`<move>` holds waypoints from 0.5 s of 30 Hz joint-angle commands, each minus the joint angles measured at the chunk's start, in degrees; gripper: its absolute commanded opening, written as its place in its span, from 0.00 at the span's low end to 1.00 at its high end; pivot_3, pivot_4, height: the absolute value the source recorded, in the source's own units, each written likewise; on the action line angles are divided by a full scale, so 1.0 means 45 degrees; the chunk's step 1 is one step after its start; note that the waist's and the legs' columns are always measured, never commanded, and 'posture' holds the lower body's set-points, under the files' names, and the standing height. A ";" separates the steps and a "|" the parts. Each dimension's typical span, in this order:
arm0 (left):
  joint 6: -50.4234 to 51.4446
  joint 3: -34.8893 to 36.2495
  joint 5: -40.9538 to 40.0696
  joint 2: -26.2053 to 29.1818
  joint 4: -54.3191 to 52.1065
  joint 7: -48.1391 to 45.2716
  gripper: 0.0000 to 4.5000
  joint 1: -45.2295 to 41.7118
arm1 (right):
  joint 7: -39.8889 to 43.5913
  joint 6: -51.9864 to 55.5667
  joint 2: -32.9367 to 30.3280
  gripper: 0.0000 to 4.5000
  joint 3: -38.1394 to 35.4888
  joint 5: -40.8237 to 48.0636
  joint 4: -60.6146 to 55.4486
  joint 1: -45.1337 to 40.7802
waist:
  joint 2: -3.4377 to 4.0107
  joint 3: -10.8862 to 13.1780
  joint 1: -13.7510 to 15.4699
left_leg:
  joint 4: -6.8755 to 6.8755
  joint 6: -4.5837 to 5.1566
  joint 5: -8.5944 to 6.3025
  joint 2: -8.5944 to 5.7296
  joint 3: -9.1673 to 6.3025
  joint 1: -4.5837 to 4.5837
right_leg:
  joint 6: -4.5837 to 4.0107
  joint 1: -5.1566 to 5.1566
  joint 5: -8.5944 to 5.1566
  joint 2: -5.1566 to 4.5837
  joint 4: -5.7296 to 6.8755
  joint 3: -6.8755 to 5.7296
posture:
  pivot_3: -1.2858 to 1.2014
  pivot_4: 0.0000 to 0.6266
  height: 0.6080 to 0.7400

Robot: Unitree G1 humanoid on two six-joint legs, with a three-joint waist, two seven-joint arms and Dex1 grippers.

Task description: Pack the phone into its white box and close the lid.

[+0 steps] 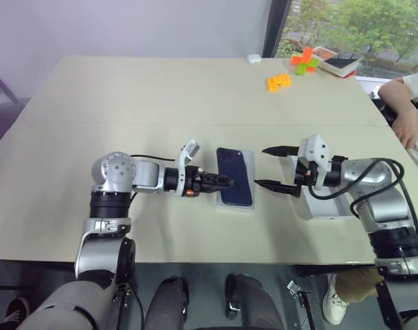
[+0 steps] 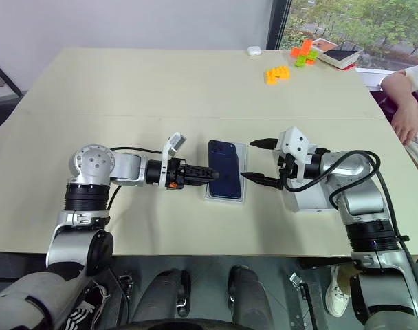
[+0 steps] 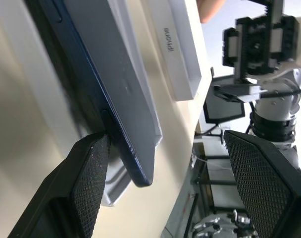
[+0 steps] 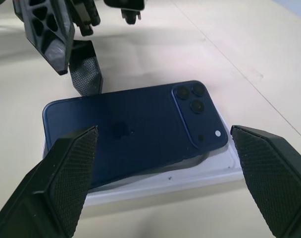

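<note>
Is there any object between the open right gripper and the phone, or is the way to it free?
Nothing visible blocks it. The right gripper is open, facing the phone, with bare table between. The phone lies on the white box; the left gripper touches the phone's opposite edge.

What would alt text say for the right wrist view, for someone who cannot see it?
A navy-blue phone lies camera-side up, resting slightly askew on a shallow white box on a beige table. The right tool is open on either side of it, and the left tool reaches in from the far side.
</note>
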 commanded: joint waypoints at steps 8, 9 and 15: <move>-0.0979 -0.0702 0.0715 0.0773 -0.0161 -0.1383 0.84 -0.0302 | -0.0169 -0.0355 0.0142 1.00 -0.0040 -0.0109 0.0011 -0.0373 | 0.0000 0.0000 -0.0040 | 0.0002 0.0046 -0.0023 0.0002 0.0002 0.0002 | -0.0001 0.0001 0.0001 0.0003 0.0003 0.0000 | 0.52 0.24 1.00; -0.1136 -0.0762 0.0814 0.0929 -0.0220 -0.1462 0.84 -0.0220 | -0.0177 -0.0379 0.0141 1.00 -0.0035 -0.0125 0.0020 -0.0377 | 0.0000 0.0000 -0.0058 | 0.0002 0.0043 -0.0021 0.0004 0.0002 0.0004 | -0.0001 0.0001 0.0001 0.0004 0.0004 0.0002 | 0.52 0.24 1.00; -0.2655 -0.0403 0.0988 0.1409 -0.1446 -0.1941 0.84 0.0379 | -0.0340 -0.0011 0.0263 1.00 -0.0125 -0.0007 0.0349 -0.0707 | 0.0000 0.0000 -0.0040 | 0.0002 0.0000 0.0003 0.0009 0.0000 0.0006 | -0.0001 0.0001 0.0001 -0.0001 0.0005 0.0004 | 0.52 0.24 1.00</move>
